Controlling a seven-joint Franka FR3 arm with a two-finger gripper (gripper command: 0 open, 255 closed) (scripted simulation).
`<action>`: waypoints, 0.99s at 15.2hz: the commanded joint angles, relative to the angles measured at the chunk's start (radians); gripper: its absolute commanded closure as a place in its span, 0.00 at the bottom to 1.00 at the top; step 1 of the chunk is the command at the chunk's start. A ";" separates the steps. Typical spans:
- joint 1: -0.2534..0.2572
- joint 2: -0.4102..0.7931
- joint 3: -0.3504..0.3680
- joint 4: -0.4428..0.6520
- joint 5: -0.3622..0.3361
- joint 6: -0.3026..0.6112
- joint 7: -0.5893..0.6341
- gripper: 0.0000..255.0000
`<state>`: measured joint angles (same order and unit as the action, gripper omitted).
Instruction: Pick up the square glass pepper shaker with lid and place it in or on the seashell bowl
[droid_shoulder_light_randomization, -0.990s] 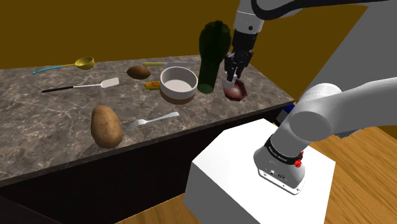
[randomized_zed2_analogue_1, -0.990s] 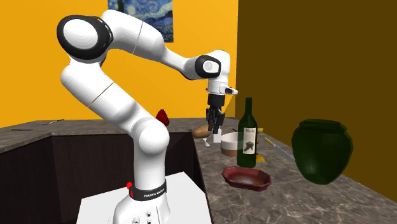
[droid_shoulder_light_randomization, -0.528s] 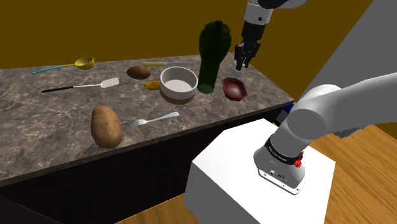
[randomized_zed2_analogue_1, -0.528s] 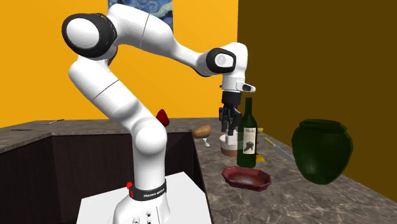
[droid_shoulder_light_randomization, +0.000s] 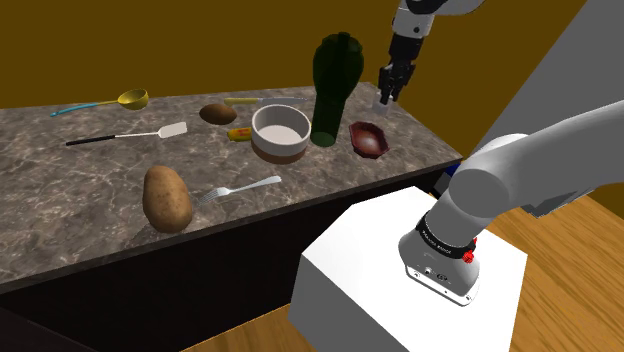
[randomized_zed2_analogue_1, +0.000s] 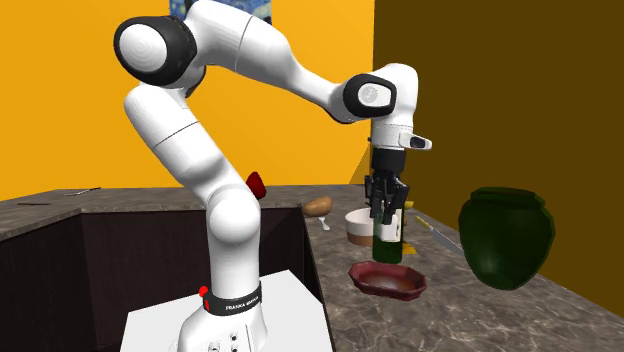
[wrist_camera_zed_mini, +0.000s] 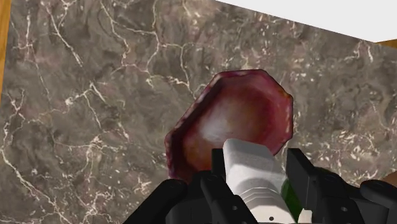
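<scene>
- Gripper (droid_shoulder_light_randomization: 386, 97) clamped on the pepper shaker (wrist_camera_zed_mini: 250, 167); its pale white body sits between both fingers.
- Shaker is in the air over the dark red seashell bowl (wrist_camera_zed_mini: 236, 118), not touching it.
- Bowl rests on the marble counter (droid_shoulder_light_randomization: 80, 190), near the wine bottle (randomized_zed2_analogue_1: 389, 240).

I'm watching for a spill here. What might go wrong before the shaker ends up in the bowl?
1. The gripper holds the white shaker well above the dark red bowl; released from there, it may bounce out or tip.
2. The wine bottle stands close beside the bowl; a drifting descent might knock it.
</scene>
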<state>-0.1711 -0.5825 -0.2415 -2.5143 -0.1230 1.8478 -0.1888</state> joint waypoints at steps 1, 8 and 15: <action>-0.001 0.008 -0.005 -0.021 -0.003 0.029 -0.002 1.00; -0.002 0.041 -0.018 -0.093 -0.009 0.134 -0.004 1.00; -0.003 0.070 -0.026 -0.134 -0.013 0.203 -0.006 1.00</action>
<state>-0.1735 -0.5134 -0.2675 -2.6456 -0.1353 2.0479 -0.1945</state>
